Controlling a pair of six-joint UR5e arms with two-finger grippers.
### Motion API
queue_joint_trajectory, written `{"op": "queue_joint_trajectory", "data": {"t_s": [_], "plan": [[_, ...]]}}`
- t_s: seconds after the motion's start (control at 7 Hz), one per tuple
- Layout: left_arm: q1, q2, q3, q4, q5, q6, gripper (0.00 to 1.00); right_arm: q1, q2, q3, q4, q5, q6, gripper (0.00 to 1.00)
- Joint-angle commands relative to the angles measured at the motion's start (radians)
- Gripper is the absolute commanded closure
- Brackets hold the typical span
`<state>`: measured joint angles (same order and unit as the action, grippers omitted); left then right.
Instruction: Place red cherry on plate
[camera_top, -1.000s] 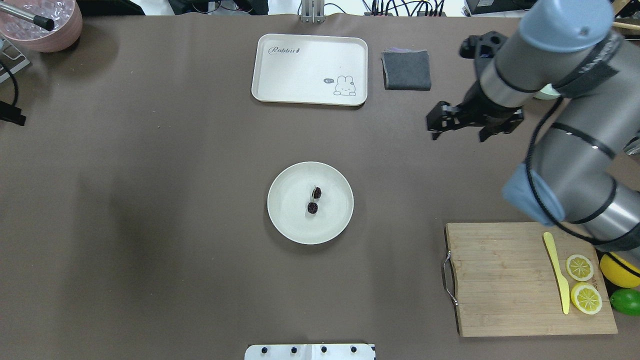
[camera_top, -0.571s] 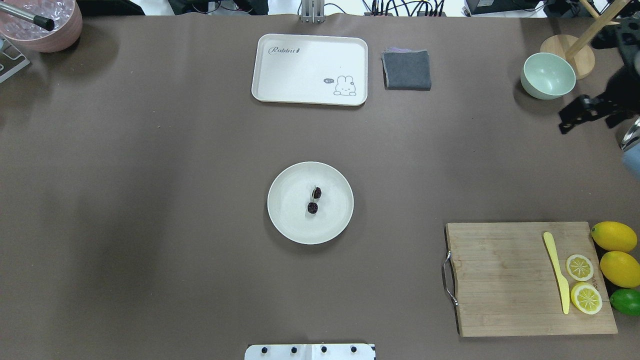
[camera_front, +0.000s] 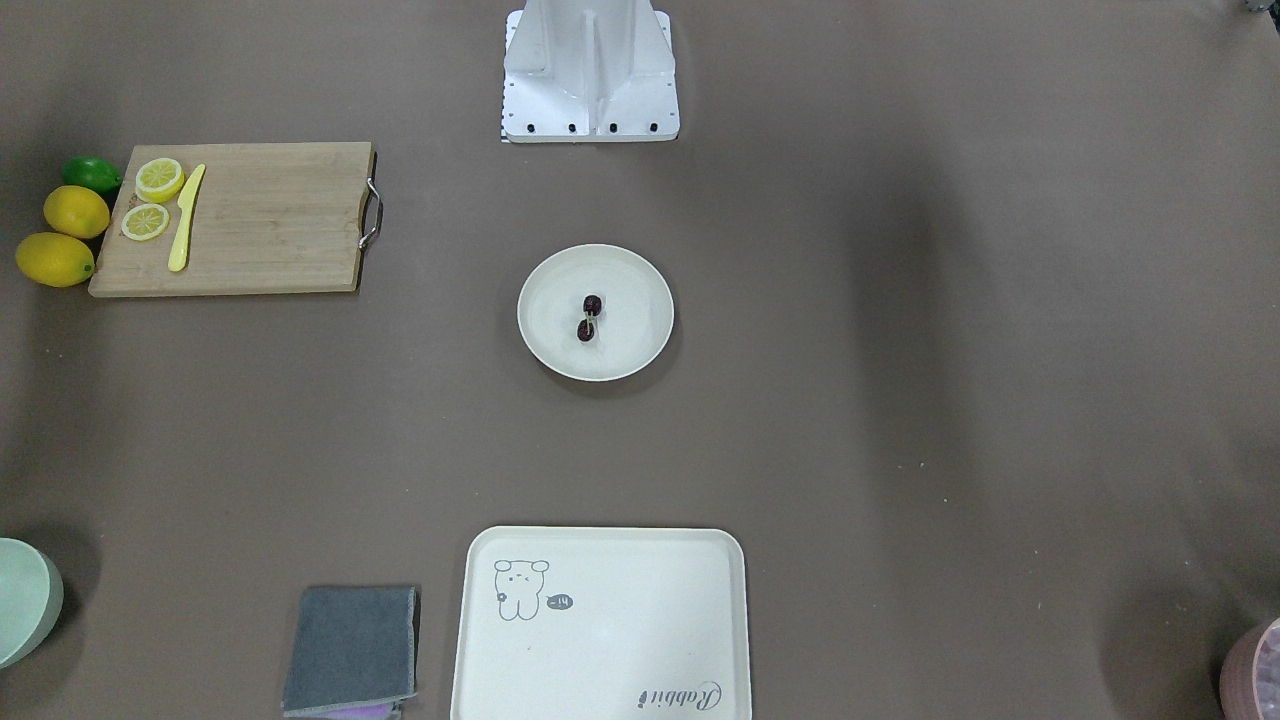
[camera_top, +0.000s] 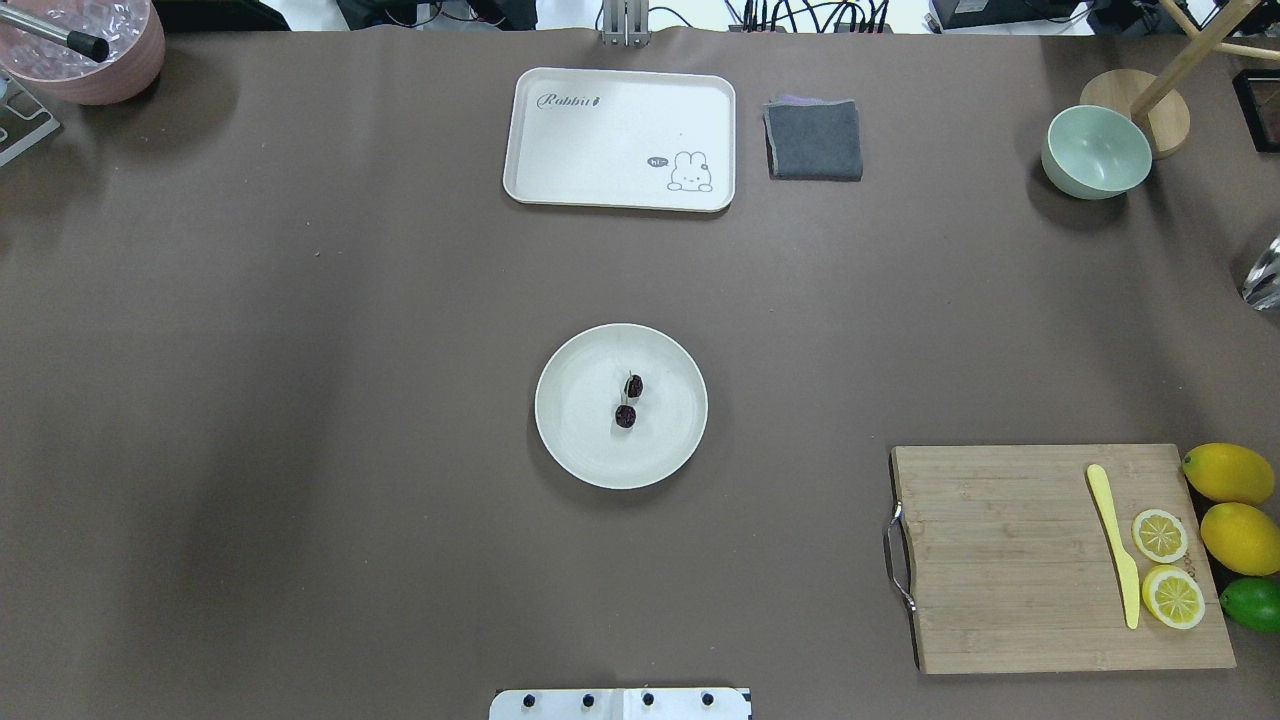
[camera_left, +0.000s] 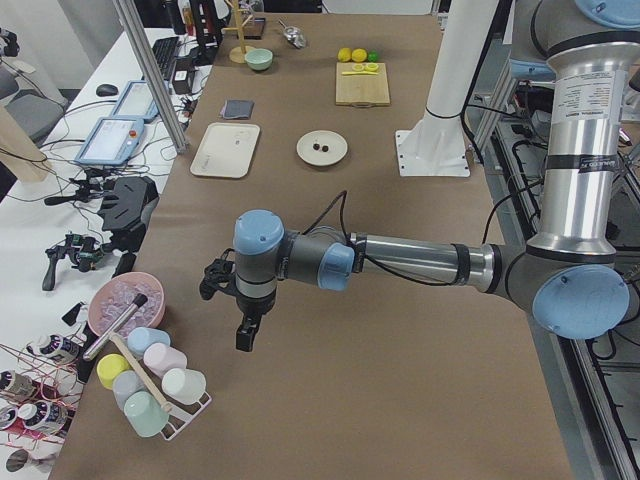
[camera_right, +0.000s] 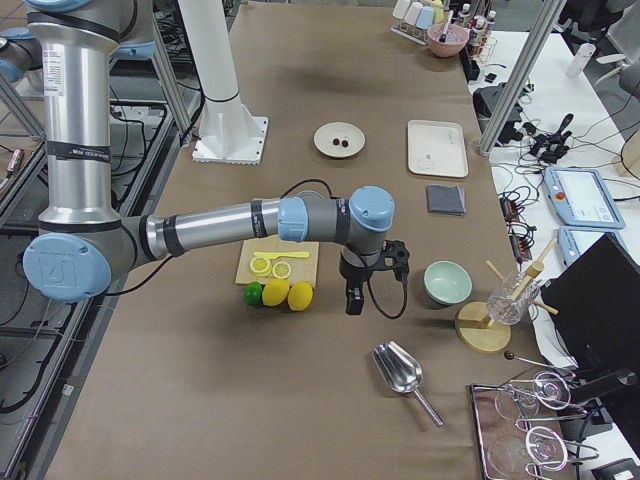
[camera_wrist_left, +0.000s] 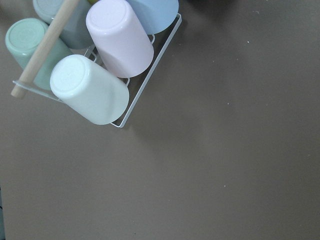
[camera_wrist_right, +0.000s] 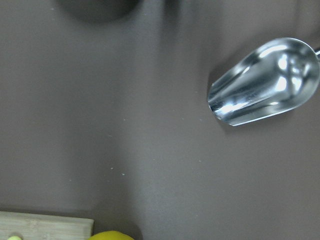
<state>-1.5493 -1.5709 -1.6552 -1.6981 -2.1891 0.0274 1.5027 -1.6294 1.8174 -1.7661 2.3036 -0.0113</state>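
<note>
Silver arms, blue joints, black claws

Red cherry on plate; tray beyond.

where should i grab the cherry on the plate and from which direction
Take the cherry by one of its two round fruits, coming straight down and closing crosswise to the pair's line so the other fruit stays clear. It lies flat near the middle of the plate, whose raised rim likely blocks a side approach.
</note>
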Motion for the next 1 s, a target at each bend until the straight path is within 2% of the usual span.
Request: {"op": "queue_joint_trajectory", "data": {"t_s": [0.0,0.86], "plan": [[-0.002,0.026,-0.017,-0.001,-0.001,0.000,0.02,0.042,-0.029,-0.003,0.002,0.004,-0.009,0.00],[-0.002,0.026,-0.009,-0.002,-0.001,0.003,0.02,0.091,-0.052,-0.013,0.001,0.007,-0.035,0.00]]}}
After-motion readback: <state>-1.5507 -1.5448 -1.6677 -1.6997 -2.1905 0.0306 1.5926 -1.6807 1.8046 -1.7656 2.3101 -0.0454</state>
